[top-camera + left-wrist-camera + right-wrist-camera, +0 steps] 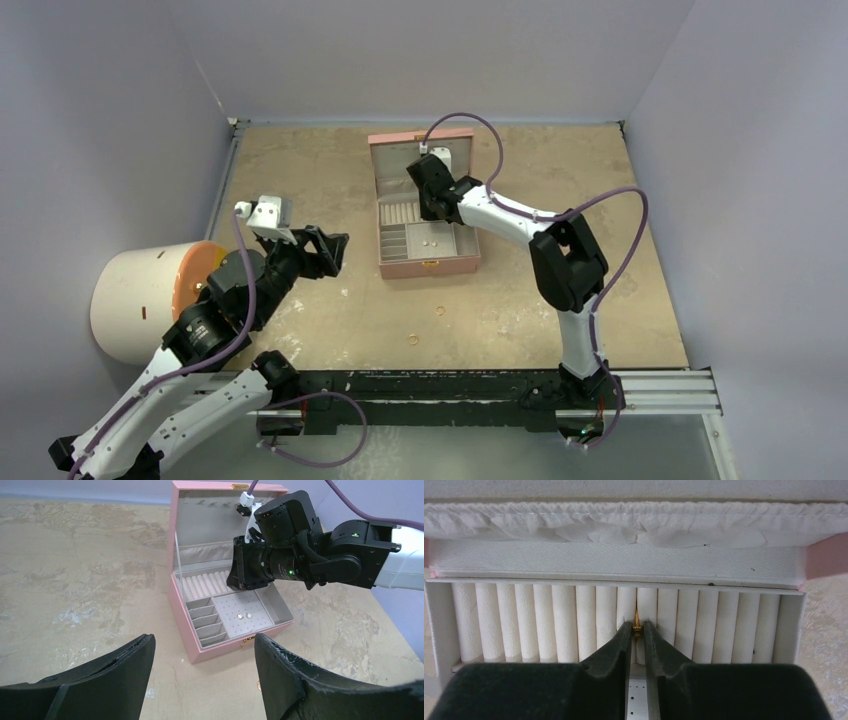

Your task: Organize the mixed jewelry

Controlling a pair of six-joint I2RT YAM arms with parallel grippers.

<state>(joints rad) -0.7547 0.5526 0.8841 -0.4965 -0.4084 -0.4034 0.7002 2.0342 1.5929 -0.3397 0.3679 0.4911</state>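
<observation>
The pink jewelry box [430, 268] stands open at mid-table. My right gripper [637, 626] reaches down into its back compartment of white ring rolls [564, 620]. A small gold ring [637, 620] stands edge-on in the slot between two rolls, right between the fingertips, whose jaws are parted by a narrow gap. Two tiny studs [243, 615] sit on the dotted pad. Two thin gold rings [439, 310] [413, 339] lie loose on the table in front of the box. My left gripper [204, 637] hovers left of the box [210, 652], open and holding nothing.
A cream cylinder with an orange lid [140, 300] lies at the left edge beside the left arm. The box's raised lid [420, 150] stands behind the right wrist. A black and metal rail [660, 390] runs along the near edge.
</observation>
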